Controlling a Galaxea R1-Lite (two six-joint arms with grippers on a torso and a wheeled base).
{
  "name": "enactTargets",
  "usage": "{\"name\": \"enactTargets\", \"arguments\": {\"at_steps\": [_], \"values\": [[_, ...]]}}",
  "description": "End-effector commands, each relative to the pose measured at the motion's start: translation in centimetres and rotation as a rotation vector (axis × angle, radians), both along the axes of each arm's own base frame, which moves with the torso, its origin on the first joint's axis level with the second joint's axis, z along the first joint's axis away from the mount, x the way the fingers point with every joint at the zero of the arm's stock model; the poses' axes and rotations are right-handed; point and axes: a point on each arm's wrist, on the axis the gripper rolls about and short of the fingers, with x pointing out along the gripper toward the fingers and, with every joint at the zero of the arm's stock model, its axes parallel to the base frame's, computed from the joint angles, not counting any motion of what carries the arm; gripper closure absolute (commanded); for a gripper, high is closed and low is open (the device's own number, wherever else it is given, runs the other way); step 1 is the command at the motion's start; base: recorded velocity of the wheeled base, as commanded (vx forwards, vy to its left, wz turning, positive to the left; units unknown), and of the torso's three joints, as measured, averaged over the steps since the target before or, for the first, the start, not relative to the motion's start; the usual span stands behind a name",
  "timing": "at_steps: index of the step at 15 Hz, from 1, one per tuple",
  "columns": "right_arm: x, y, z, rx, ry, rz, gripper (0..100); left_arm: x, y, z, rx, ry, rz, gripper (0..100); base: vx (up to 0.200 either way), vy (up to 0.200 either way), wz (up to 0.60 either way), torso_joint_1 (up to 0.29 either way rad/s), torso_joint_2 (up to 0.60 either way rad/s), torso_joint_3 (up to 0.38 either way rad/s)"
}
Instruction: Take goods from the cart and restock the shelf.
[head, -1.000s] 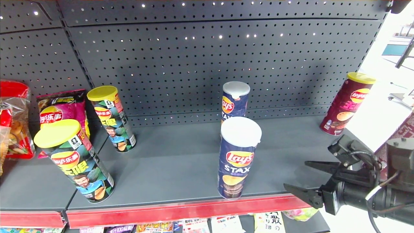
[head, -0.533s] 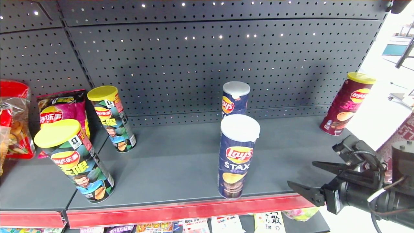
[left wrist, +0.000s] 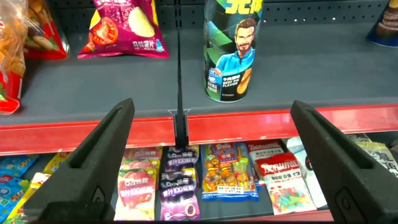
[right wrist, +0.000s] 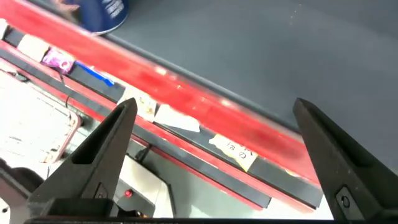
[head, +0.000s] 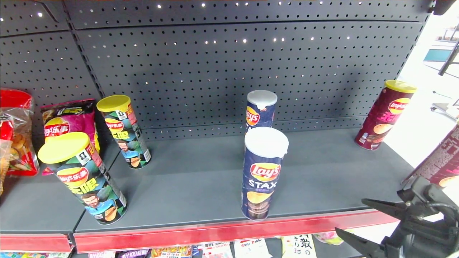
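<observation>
Head view, lower right: spotted right pincer (head: pixel 349 215) spread wide, empty, off shelf (head: pixel 200 179) edge; left wrist view: saw left pincer (left wrist: pixel 212 106) wide too, before shelf front.

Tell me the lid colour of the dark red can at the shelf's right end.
Yellow lid on the dark red can; the head view shows it best.

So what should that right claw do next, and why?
Probably pull away from the shelf to fetch another item. The right gripper is open and holds nothing, and it hangs just off the shelf's red front edge. The blue can stands upright near that edge with nothing touching it, so this placement looks finished.
</observation>
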Motion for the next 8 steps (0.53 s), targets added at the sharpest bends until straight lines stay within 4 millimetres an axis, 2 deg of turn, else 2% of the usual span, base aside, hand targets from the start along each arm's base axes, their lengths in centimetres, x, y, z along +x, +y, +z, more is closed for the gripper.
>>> {"name": "enactTargets", "arguments": {"at_steps": [1, 4, 8], "values": [[-1.2, -0.5, 0.0, 0.022, -0.023, 0.01, 0, 0.0, 0.0, 0.0, 0.0, 0.001, 0.0, 0, 0.0, 0.0, 0.0, 0.0, 0.0, 0.0], [-1.3, -0.4, -0.1, 0.061, -0.001, 0.041, 0, 0.0, 0.0, 0.0, 0.0, 0.001, 0.0, 0, 0.0, 0.0, 0.0, 0.0, 0.0, 0.0], [-4.3, -2.6, 0.4, 0.131, -0.133, -0.033, 0, 0.0, 0.0, 0.0, 0.0, 0.001, 0.0, 0, 0.0, 0.0, 0.0, 0.0, 0.0, 0.0]]}}
